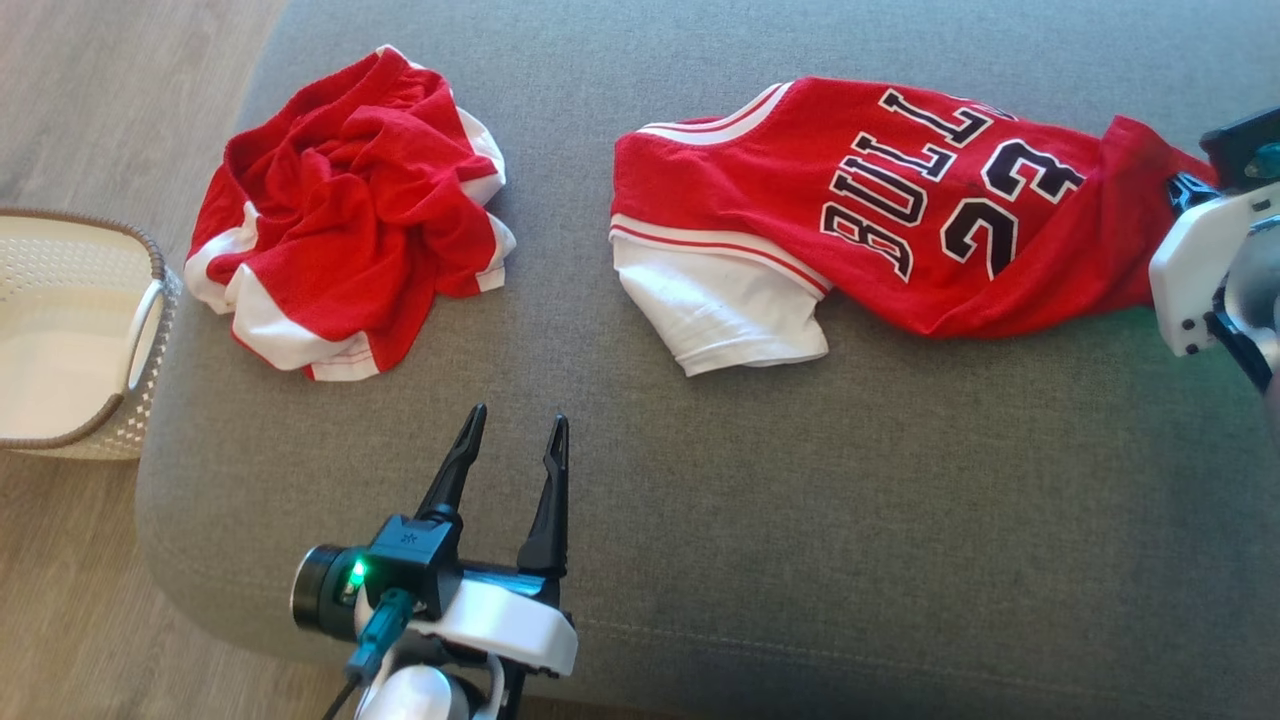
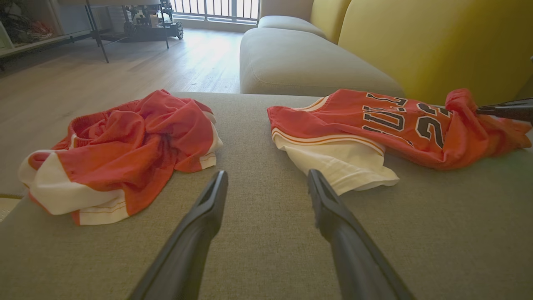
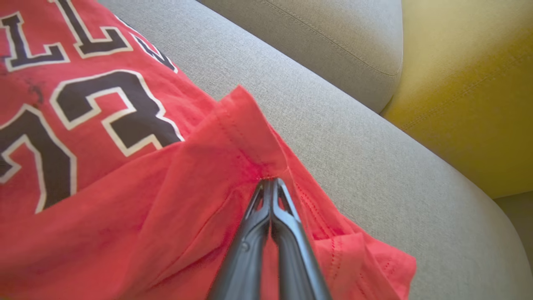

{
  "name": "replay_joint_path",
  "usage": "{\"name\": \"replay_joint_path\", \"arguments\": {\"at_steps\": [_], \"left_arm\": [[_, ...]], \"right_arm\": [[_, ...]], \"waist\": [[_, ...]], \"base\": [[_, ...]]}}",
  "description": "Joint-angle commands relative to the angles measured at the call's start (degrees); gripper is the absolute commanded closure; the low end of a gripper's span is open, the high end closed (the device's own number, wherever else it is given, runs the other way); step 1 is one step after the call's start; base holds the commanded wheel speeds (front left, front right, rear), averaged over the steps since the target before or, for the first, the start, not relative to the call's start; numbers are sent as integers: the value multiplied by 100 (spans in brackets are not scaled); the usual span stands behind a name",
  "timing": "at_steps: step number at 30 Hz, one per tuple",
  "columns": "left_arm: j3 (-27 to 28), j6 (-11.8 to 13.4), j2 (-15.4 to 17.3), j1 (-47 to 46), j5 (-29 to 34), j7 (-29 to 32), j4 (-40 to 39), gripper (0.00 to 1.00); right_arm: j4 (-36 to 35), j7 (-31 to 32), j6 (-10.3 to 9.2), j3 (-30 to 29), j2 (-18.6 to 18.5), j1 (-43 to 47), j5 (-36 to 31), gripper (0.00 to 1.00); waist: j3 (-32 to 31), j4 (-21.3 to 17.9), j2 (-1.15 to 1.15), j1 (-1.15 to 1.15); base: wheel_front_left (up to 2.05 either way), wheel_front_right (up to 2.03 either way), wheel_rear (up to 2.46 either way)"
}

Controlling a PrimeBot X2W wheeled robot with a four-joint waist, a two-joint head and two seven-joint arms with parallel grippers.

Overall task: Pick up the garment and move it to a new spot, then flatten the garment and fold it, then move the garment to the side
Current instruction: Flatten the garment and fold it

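Pinching 1 jersey (image 1: 800, 170), right end effector (image 3: 272, 183) is clamped; left end effector (image 1: 519, 418) gapes near 1 crumpled garment (image 1: 350, 210).

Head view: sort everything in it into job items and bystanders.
In the job:
numbered jersey
right pincer, shut on its hem
left pincer, open, holding nothing

Lying about:
crumpled red garment
white basket

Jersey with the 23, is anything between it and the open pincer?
No, nothing visible. Just grey cushion lies between the open left pincer and the jersey. The right pincer is shut on its red hem.
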Motion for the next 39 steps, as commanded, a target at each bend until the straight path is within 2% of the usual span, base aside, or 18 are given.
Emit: {"name": "replay_joint_path", "arguments": {"at_steps": [1, 10, 11, 12, 13, 21, 29, 30, 31, 32, 33, 39], "left_arm": [[140, 17, -7, -229, 2, -70, -146, 0], [187, 18, -7, -173, 21, -70, -130, 0], [183, -2, -7, -173, 37, -70, -125, 0], [177, -19, -7, -178, 51, -70, -119, 0], [168, -34, -7, -189, 63, -70, -117, 0], [73, -62, -7, -257, 65, -70, -87, 0], [-21, -55, -7, -266, 17, -70, -67, 0], [-27, -45, -7, -274, 12, -70, -66, 0], [-33, -31, -7, -277, 10, -70, -70, 0], [-37, -14, -7, -276, 7, -70, -75, 0], [-41, 4, -7, -269, 1, -70, -76, 0], [-59, 39, -7, -218, -51, -70, -53, 0]], "right_arm": [[-144, -88, -2, 105, -55, -81, 58, 100], [-195, -172, -2, 276, -39, -88, 290, 100], [-184, -157, -2, 280, -45, -105, 303, 89], [-173, -157, -2, 282, -48, -130, 303, 5], [-154, -147, -2, 299, -26, -145, 320, 0], [-30, 248, -2, 768, -178, -457, 571, 0], [-5, 1080, -2, 1474, -443, -585, 1223, 0], [-20, 1210, -2, 1547, -471, -589, 1318, 15], [-63, 1318, -2, 1633, -492, -583, 1405, 40], [-127, 1384, -2, 1707, -526, -583, 1492, 75], [-203, 1427, -2, 1776, -564, -582, 1579, 100], [-688, 1508, -2, 1934, -870, -510, 2176, 100]], "waist": [[-6, -1, 0, 0], [-115, -195, 0, 0], [-115, -212, 0, 0], [-112, -219, 0, 0], [-109, -216, 0, 0], [26, 76, 0, 0], [79, 288, 0, 0], [75, 293, 0, 0], [68, 293, 0, 0], [59, 285, 0, 0], [45, 268, 0, 0], [-82, 63, 0, 0]], "base": [[0, 0, 0], [0, 0, 0], [0, 0, 0], [0, 0, 0], [0, 0, 0], [0, 0, 0], [0, 0, 0], [0, 0, 0], [0, 0, 0], [0, 0, 0], [0, 0, 0], [0, 0, 0]]}}
